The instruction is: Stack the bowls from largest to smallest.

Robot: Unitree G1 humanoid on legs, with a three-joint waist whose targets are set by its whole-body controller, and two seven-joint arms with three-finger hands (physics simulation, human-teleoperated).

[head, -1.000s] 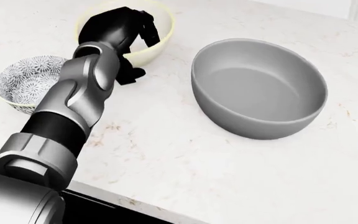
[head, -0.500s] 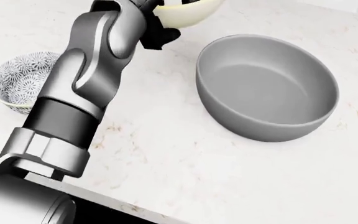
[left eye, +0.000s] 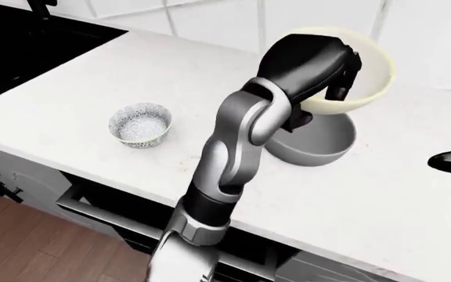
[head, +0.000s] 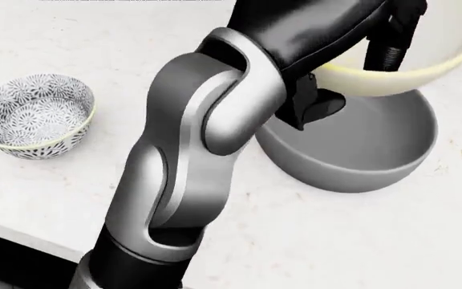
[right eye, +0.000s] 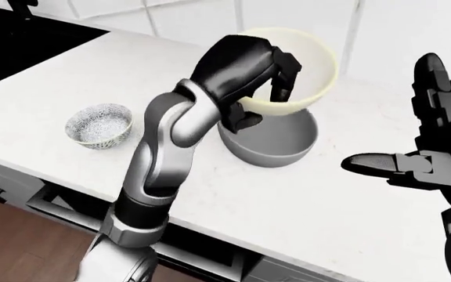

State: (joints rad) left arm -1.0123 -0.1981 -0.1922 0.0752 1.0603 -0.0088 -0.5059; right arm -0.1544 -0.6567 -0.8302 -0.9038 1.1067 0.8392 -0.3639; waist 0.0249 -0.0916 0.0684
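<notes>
On the counter [left eye: 92,82], the small bowl [left eye: 139,124] sits at the left of the left-eye view, well apart from the large bowl [right eye: 268,141], which sits to its right, near the middle. Above the large bowl, off the counter and tilted, is the middle bowl [right eye: 304,76], with the left hand [right eye: 245,70] closed over its left rim, fingers inside. The right hand [right eye: 425,147] hangs at the right edge of the right-eye view, fingers spread, apart from all three bowls. A sink [left eye: 29,47] lies at the upper left of the left-eye view.
</notes>
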